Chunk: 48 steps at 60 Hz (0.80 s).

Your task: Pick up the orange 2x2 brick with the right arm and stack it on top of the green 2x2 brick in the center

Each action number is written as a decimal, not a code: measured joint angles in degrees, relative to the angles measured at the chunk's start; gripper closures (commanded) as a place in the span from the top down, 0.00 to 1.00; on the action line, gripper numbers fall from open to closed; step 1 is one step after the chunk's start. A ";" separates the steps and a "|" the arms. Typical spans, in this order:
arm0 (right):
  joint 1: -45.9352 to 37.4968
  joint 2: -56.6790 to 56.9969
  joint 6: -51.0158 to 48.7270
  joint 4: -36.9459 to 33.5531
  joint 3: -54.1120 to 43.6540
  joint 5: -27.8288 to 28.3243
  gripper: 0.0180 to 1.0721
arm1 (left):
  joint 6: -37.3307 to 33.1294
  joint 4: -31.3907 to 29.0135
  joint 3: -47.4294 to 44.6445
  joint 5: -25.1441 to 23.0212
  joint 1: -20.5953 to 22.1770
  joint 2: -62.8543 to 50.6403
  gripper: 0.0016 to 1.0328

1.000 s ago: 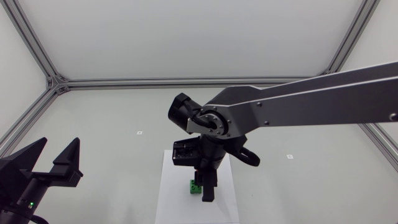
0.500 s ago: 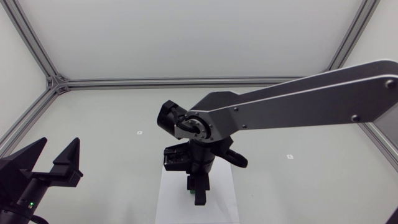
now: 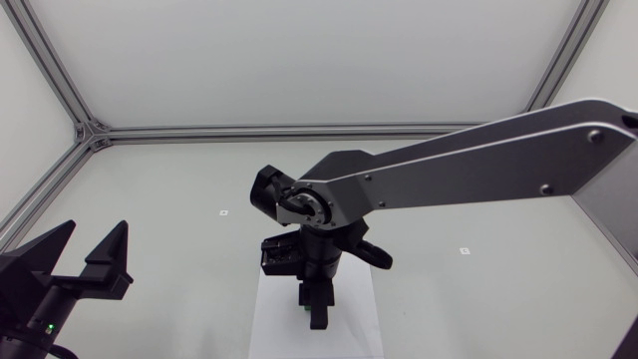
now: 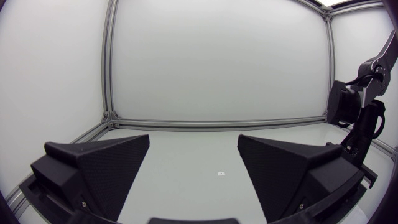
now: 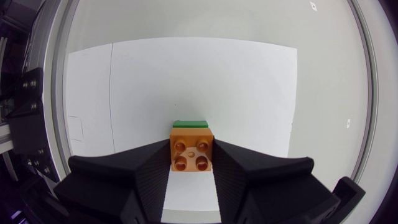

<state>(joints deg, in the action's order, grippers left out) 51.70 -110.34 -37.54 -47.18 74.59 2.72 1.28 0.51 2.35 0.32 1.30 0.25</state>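
Over the white paper sheet (image 5: 186,74) at the centre of the table (image 3: 179,199), the right gripper (image 5: 191,149) points straight down. Its fingers are narrowed onto the orange 2x2 brick (image 5: 192,154) and clamp it from both sides, studs upward. The green 2x2 brick (image 5: 191,124) lies on the sheet beneath it, with only one edge showing past the orange one. Whether the two bricks touch cannot be told. The left gripper (image 4: 193,149) sits at the table's left side, well apart, fingers spread wide.
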 measured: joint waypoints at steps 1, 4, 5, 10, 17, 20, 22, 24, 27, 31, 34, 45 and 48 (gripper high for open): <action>0.00 0.00 0.00 0.02 0.00 0.00 0.06 | -0.02 0.00 0.00 0.00 0.00 0.00 0.96; 0.02 -0.04 -0.02 0.00 0.00 -0.02 0.06 | -0.02 0.00 0.00 0.00 0.00 0.00 0.96; 0.02 -0.04 0.00 0.00 0.00 -0.02 0.06 | 0.00 -0.02 0.00 0.00 0.00 0.00 0.96; 0.02 -0.22 0.00 -0.09 0.11 -0.44 0.06 | 0.00 -0.02 0.00 0.00 -0.02 0.00 0.96; 0.02 -0.57 0.00 -0.44 0.52 -0.92 0.06 | 0.00 -0.02 0.00 0.02 0.00 0.00 0.96; 0.09 -0.76 0.00 -0.63 0.79 -1.09 0.06 | -0.02 -0.02 0.00 0.00 0.00 0.00 0.96; 0.13 -0.92 0.00 -0.74 0.98 -1.27 0.06 | 0.00 -0.02 0.00 0.00 0.00 0.00 0.96; 0.26 -1.05 0.02 -0.85 1.11 -1.38 0.06 | -0.02 -0.02 0.00 0.00 0.00 0.00 0.96; 0.39 -1.33 0.22 -1.07 1.38 -1.68 0.06 | -0.02 -0.02 0.00 0.00 -0.02 0.00 0.96; 0.50 -1.88 0.63 -1.88 2.08 -1.90 0.06 | 0.00 -0.02 0.00 0.02 0.00 0.00 0.96; 0.57 -2.32 1.09 -2.38 2.67 -1.97 0.06 | -0.02 -0.02 0.00 0.00 0.00 0.00 0.96; 0.57 -3.13 1.31 -3.13 3.32 -1.84 0.06 | 0.00 0.00 0.00 0.00 0.00 0.00 0.96; 0.31 -3.15 1.31 -3.13 3.32 -1.42 0.06 | 0.00 -0.02 0.00 0.02 0.00 0.00 0.96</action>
<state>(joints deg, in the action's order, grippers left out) 52.01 -113.49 -36.23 -50.30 77.91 1.30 1.28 0.49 2.35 0.34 1.30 0.25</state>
